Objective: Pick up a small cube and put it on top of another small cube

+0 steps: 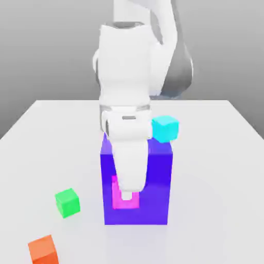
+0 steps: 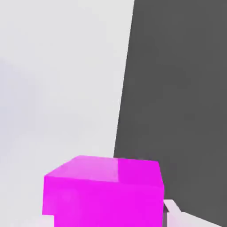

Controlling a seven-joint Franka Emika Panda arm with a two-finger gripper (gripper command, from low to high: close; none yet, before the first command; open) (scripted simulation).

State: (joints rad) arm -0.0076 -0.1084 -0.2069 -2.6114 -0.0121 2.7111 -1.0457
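The small cube [image 1: 125,202] is plain magenta-pink and sits between the fingers of my gripper [image 1: 126,198], which is shut on it. In the exterior view it shows in front of the big blue-purple block [image 1: 157,191]; whether it still touches the table I cannot tell. From the hand view, the small cube [image 2: 104,190] fills the space in my gripper [image 2: 106,219], with a pale fingertip [image 2: 174,215] beside it.
A green cube [image 1: 67,202] lies on the white table [image 1: 216,170] toward the exterior view's left of the block. An orange cube [image 1: 43,249] lies nearer the front. A cyan cube [image 1: 165,128] sits on top of the block. The hand view has the table's edge [image 2: 124,97] against dark ground.
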